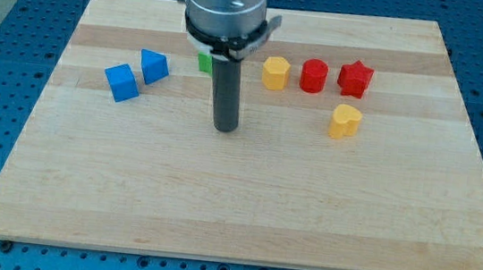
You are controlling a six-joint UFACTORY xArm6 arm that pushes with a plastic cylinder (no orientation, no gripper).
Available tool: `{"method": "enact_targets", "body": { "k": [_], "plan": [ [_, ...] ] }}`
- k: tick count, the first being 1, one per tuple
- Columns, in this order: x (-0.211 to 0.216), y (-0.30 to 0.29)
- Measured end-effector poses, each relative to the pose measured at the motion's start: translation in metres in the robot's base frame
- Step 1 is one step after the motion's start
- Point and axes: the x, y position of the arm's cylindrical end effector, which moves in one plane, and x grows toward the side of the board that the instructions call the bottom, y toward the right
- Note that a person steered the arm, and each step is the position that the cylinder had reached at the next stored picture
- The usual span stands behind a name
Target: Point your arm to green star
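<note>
A green block (204, 61) shows only as a small sliver at the view's top centre; the arm's body hides most of it, so its shape cannot be made out. My tip (225, 128) rests on the board just below and slightly right of that green block, a short gap away. No other green block shows.
A wooden board (233, 215) on a blue pegboard table. A blue cube (122, 82) and a blue triangular block (153, 66) lie at the left. A yellow hexagon (275, 72), red cylinder (314, 75), red star (355, 77) and yellow heart (345, 121) lie at the right.
</note>
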Motion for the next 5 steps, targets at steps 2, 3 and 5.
{"method": "enact_targets", "body": {
  "k": [2,3,5],
  "plan": [
    [-0.038,-0.033],
    [-0.047,-0.054],
    [-0.051,-0.057]
  ]
}}
